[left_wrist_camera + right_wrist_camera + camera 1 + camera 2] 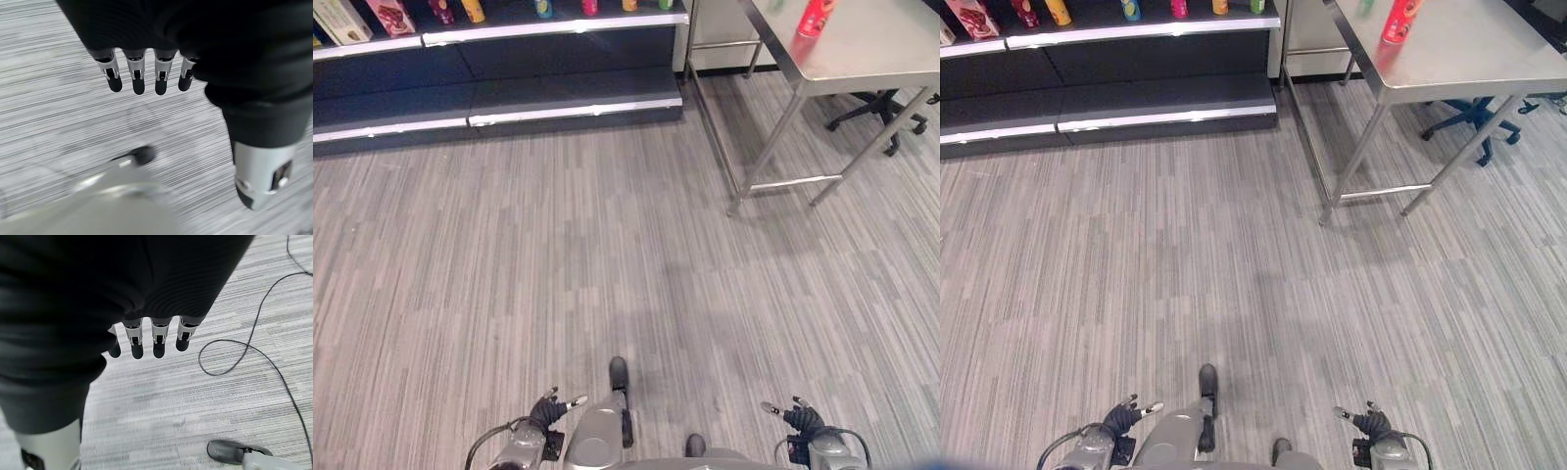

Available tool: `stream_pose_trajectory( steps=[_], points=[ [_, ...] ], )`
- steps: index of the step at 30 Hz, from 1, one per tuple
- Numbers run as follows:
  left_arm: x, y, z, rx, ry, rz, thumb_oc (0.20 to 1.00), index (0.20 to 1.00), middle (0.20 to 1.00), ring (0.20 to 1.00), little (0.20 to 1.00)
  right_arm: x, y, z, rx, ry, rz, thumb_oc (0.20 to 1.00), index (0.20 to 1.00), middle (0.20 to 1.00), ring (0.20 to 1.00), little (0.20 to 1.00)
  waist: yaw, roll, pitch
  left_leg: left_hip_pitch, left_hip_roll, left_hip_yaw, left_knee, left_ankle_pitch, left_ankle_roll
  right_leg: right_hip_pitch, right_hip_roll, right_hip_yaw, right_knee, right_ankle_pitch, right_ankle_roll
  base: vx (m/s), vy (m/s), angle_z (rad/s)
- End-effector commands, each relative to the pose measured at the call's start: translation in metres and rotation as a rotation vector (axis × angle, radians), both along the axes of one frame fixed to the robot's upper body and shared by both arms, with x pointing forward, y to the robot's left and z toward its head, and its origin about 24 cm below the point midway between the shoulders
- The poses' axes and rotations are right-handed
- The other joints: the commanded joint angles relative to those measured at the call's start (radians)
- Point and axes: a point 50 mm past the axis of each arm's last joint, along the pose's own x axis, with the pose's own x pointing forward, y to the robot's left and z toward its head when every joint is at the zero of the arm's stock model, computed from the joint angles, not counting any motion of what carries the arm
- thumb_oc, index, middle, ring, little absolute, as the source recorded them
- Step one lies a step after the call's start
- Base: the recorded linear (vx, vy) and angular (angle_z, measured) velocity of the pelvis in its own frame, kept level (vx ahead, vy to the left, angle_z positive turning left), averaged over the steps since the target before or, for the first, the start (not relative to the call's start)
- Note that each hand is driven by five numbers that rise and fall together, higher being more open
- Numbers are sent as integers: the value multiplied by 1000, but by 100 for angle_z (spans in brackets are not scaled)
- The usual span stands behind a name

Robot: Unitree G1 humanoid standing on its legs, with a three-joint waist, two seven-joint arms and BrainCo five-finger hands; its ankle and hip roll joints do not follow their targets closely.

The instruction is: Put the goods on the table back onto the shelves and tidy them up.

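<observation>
A red can [814, 17] stands on the steel table [871, 49] at the upper right. The dark shelves [509, 39] run along the back left, with boxes [340, 20] and several chip tubes [470, 11] on the upper board. My left hand [546, 413] hangs low at the bottom left, open and holding nothing; its fingers [138, 73] point straight over the floor. My right hand [800, 418] hangs at the bottom right, open as well, with its fingers [155, 339] relaxed and nothing in them.
Grey striped flooring [607, 255] stretches between me and the shelves. The lower shelf board [499, 110] holds nothing. A blue office chair [1474, 116] stands behind the table legs [773, 147].
</observation>
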Motion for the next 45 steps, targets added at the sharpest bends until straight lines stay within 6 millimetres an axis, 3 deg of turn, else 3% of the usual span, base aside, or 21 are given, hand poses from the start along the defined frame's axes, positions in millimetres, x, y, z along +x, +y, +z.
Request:
stream_pose_trajectory(
  steps=[1,4,6,8,9,13,18,21,23,28,30,32,33,37,38,40,41,42,43,44,45],
  points=[
    [-4,6,0,21,-1,19,1000,1000,1000,1000,1000,9,-12,8,-34,-37,24,1000,1000,1000,1000,1000,17,7,-43,-78,27,-30,138,-98,-107,-81,-62,23,191,110,60,97,104,-6],
    [2,8,4,25,-30,22,1000,1000,1000,1000,1000,13,-11,10,-35,-55,25,1000,1000,1000,1000,1000,14,22,-26,-32,19,-30,146,-136,-83,-144,-92,6,285,214,43,243,124,6],
    [5,8,5,24,-40,15,1000,1000,1000,1000,1000,11,-10,8,-28,-49,9,1000,1000,1000,1000,1000,1,32,-35,16,26,-35,141,-172,-89,-189,-88,-27,176,102,31,379,61,-1],
    [6,8,5,25,-39,9,1000,1000,1000,1000,1000,12,-10,8,-24,-51,8,1000,1000,1000,1000,1000,-7,37,-41,23,27,-33,135,-176,-92,-208,-76,-43,121,80,36,235,27,-8],
    [7,7,5,28,-38,-1,1000,1000,1000,1000,1000,12,-8,8,-18,-45,6,1000,1000,1000,1000,1000,-31,39,-35,66,21,-33,118,-192,-97,-276,-37,-58,11,73,49,272,20,-10],
    [7,4,4,30,-27,-23,1000,1000,1000,1000,1000,8,-7,5,-12,-27,2,1000,1000,1000,1000,1000,-77,32,-13,169,-24,-49,97,-250,-96,-351,45,-58,-167,132,77,344,25,14],
    [-3,2,-2,26,14,-26,1000,1000,1000,1000,1000,-3,-8,2,-15,6,6,1000,1000,1000,1000,1000,-107,23,-13,286,-47,-84,70,-324,-102,-397,97,-110,-206,179,85,399,-35,26],
    [-8,1,-4,32,34,-38,1000,1000,1000,1000,1000,-13,-13,1,-25,25,-10,1000,1000,1000,1000,1000,-108,23,-29,322,-37,-108,71,-354,-110,-364,87,-122,-209,183,65,386,-130,12],
    [-13,-4,-8,24,53,-45,1000,1000,1000,1000,1000,-17,-14,0,-25,32,-15,1000,1000,1000,1000,1000,-129,36,-55,346,12,-105,74,-364,-143,-347,105,-113,-202,191,47,429,-233,40],
    [-11,-8,-7,16,42,-63,1000,1000,1000,1000,1000,-9,-22,6,-30,-11,-25,1000,1000,1000,1000,1000,-146,75,-78,331,75,-123,180,-225,-223,-324,138,-106,-160,130,-13,334,-162,24],
    [-9,-8,-6,8,33,-53,1000,1000,1000,1000,1000,-4,-25,9,-32,-31,-29,1000,1000,1000,1000,1000,-149,79,-75,290,93,-125,306,-153,-246,-293,146,-98,-150,95,-40,258,-161,0],
    [-9,-8,-6,4,30,-51,1000,1000,1000,1000,1000,-3,-26,10,-34,-37,-29,1000,1000,1000,1000,1000,-147,73,-69,249,94,-130,400,-122,-244,-271,145,-87,-146,79,-53,215,-142,2],
    [-7,-7,-4,4,14,-51,1000,1000,1000,1000,1000,-2,-29,12,-44,-42,-18,1000,1000,1000,1000,1000,-138,51,-49,178,84,-141,577,-75,-230,-232,134,-60,-138,51,-79,169,-118,-8],
    [-5,-7,-3,2,3,-40,1000,1000,1000,1000,1000,0,-34,14,-61,-42,-23,1000,1000,1000,1000,1000,-118,31,-24,109,84,-123,721,-72,-201,-173,125,-39,-142,24,-102,218,-120,-17],
    [-5,-7,-3,-3,4,-33,1000,1000,1000,1000,1000,1,-35,15,-62,-43,-28,1000,1000,1000,1000,1000,-110,27,-22,87,90,-108,705,-89,-191,-154,119,-39,-143,14,-101,396,-85,-18],
    [-4,-10,-3,-18,2,-25,1000,1000,1000,1000,1000,1,-35,14,-60,-45,-36,1000,1000,1000,1000,1000,-94,25,-18,47,119,-58,540,-175,-172,-100,112,-35,-156,-17,-84,367,-7,-2],
    [-4,-10,-3,-18,2,-25,1000,1000,1000,1000,1000,1,-35,14,-60,-45,-36,1000,1000,1000,1000,1000,-94,25,-17,48,119,-58,540,-176,-172,-99,112,-35,-156,-17,-84,192,61,-6],
    [-4,-11,-4,-18,3,-27,1000,1000,1000,1000,1000,1,-35,15,-63,-47,-40,1000,1000,1000,1000,1000,-91,30,-17,29,125,-45,441,-190,-173,-87,111,-38,-161,-24,-77,319,103,-19],
    [-6,-13,-4,-19,6,-42,1000,1000,1000,1000,1000,1,-37,15,-74,-47,-37,1000,1000,1000,1000,1000,-72,43,-15,-29,127,-49,250,-132,-184,-50,126,-39,-175,-36,-62,319,103,-7],
    [-5,-13,-4,-19,6,-42,1000,1000,1000,1000,1000,1,-37,15,-74,-47,-37,1000,1000,1000,1000,1000,-72,43,-14,-27,126,-49,249,-132,-184,-48,126,-39,-175,-37,-62,371,102,-4],
    [-8,-13,-5,-20,13,-49,1000,1000,1000,1000,1000,-1,-37,15,-77,-44,-33,1000,1000,1000,1000,1000,-58,55,-12,-46,122,-64,151,-70,-195,-23,140,-33,-184,-44,-56,406,72,-12]
  ],
)
